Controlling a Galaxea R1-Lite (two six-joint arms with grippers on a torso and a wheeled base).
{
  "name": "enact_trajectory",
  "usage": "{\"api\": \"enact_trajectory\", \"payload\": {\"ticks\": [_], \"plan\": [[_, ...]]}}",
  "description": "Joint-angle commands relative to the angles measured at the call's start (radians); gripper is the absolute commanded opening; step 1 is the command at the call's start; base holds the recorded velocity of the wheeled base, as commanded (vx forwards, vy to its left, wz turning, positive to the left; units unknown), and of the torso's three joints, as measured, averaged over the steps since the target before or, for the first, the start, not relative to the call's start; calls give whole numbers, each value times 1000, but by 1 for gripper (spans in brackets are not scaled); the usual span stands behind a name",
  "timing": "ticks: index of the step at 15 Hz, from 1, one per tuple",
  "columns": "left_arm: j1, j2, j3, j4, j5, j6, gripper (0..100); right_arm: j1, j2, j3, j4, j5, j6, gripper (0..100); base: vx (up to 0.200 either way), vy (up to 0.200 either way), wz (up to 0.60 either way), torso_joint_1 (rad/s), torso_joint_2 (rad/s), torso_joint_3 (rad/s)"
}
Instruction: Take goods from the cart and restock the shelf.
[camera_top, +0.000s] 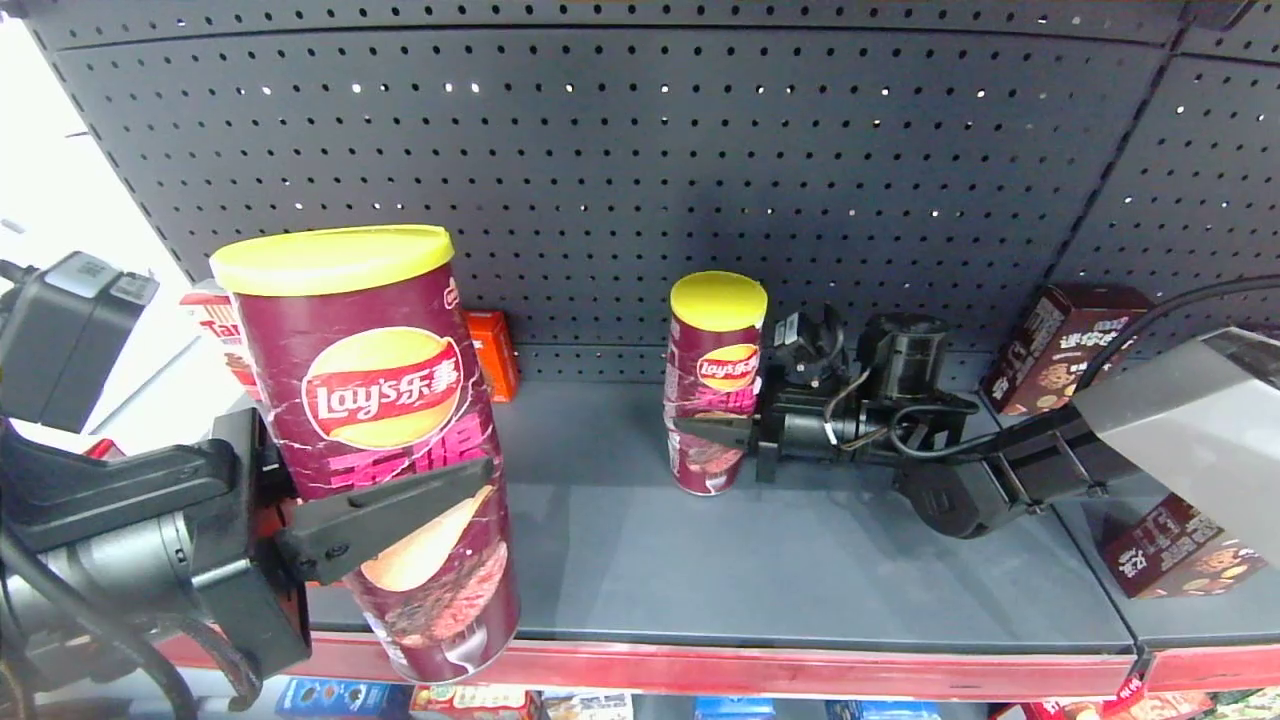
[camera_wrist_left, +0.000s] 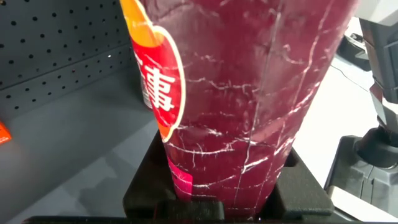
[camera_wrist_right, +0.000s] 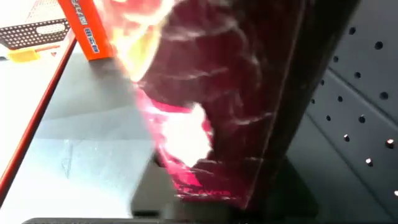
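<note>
The left gripper (camera_top: 415, 500) has its fingers clamped on the lower half of the front chip canister (camera_top: 370, 400). It holds the purple, yellow-lidded tube nearly upright in the air just off the red front lip of the shelf (camera_top: 850, 560), likely so it can go onto the deck standing. The right gripper (camera_top: 715, 430) has its fingers closed around the middle of the rear chip canister (camera_top: 715, 365), which stands upright toward the back of the shelf, apparently with its base on the deck. The side grip guards against toppling. An orange box (camera_top: 493, 352) stands at the shelf's back.

head camera above, down toward the shelf (camera_top: 800, 540); both wrist cameras near, same shelf behind
</note>
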Motion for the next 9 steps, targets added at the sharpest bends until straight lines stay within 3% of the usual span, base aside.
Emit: {"api": "enact_trajectory", "payload": {"ticks": [1, 9], "plan": [[0, 0, 1, -1, 0, 1, 0, 3, -4, 12, 3, -6, 0, 0, 0, 0, 0, 0, 0, 0], [0, -11, -1, -1, 0, 1, 0, -5, -179, 204, -8, -92, 2, 0, 0, 0, 0, 0, 0, 0]]}}
